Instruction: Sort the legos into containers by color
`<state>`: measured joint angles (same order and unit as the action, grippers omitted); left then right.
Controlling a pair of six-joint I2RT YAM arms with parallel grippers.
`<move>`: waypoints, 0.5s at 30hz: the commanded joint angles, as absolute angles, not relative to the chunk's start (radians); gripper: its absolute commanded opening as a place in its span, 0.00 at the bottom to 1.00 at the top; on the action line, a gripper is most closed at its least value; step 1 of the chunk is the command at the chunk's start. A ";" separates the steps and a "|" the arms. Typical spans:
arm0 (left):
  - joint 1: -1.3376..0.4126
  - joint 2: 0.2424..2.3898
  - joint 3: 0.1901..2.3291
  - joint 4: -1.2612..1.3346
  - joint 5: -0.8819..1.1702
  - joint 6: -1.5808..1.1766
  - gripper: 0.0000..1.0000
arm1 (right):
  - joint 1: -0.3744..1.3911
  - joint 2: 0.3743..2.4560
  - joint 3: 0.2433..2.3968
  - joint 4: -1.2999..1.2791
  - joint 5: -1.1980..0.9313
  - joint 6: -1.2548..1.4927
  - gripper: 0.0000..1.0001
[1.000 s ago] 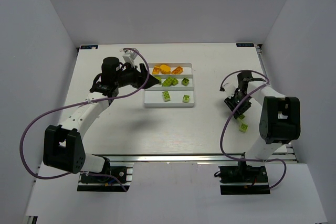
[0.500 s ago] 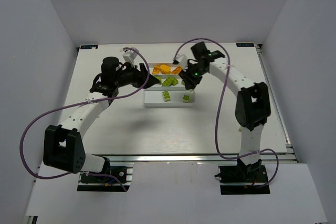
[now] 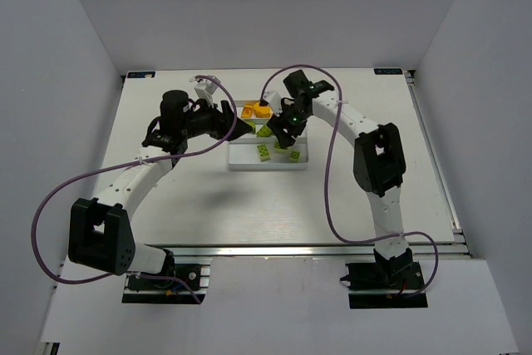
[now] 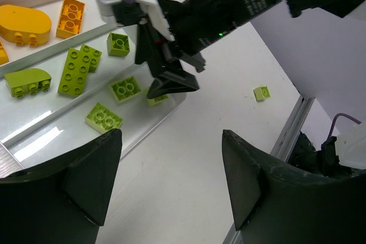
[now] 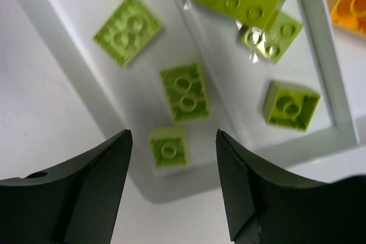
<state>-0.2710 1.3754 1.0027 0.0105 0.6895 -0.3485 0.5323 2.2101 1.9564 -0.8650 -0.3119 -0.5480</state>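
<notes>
The white tray (image 3: 266,165) has three long compartments. The far one holds orange legos (image 4: 23,21), the middle one green legos (image 4: 78,70). My right gripper (image 5: 172,134) is open and empty, low over the near compartment; it also shows in the top view (image 3: 283,133). A small green lego (image 5: 168,148) lies in the tray between its fingers, next to two more green legos (image 5: 184,92). My left gripper (image 4: 171,134) is open and empty, above the table by the tray's left end (image 3: 241,127). One small green lego (image 4: 261,92) lies loose on the table.
The right arm (image 3: 349,118) arches over the tray's right side from the right. In the left wrist view the right gripper's body (image 4: 189,21) hangs over the tray's right end. The table's edge rail (image 4: 291,124) runs past the loose lego.
The right arm swung from the right side of the table to the tray, then a little further left. A third green lego now lies in the near compartment. The left arm stayed still.
</notes>
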 commanded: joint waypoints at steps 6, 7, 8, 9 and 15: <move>-0.267 1.325 0.994 0.015 0.692 -0.341 0.80 | 0.443 1.771 1.623 -0.949 -0.098 -0.721 0.67; -0.267 1.325 1.000 0.011 0.687 -0.341 0.80 | 0.405 1.735 1.556 -0.954 -0.045 -0.808 0.67; -0.267 1.318 1.002 0.011 0.687 -0.342 0.80 | 0.388 1.694 1.490 -0.965 -0.008 -0.869 0.68; -0.267 1.316 1.000 0.017 0.687 -0.348 0.80 | 0.373 1.624 1.356 -0.982 0.068 -0.931 0.69; -0.267 1.315 0.997 0.028 0.701 -0.364 0.80 | 0.241 1.546 1.144 -1.054 0.166 -0.979 0.74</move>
<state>-0.2710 1.3575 1.0000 0.0093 0.6884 -0.3573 0.2619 1.5288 1.1843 -0.9886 0.0807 -0.9134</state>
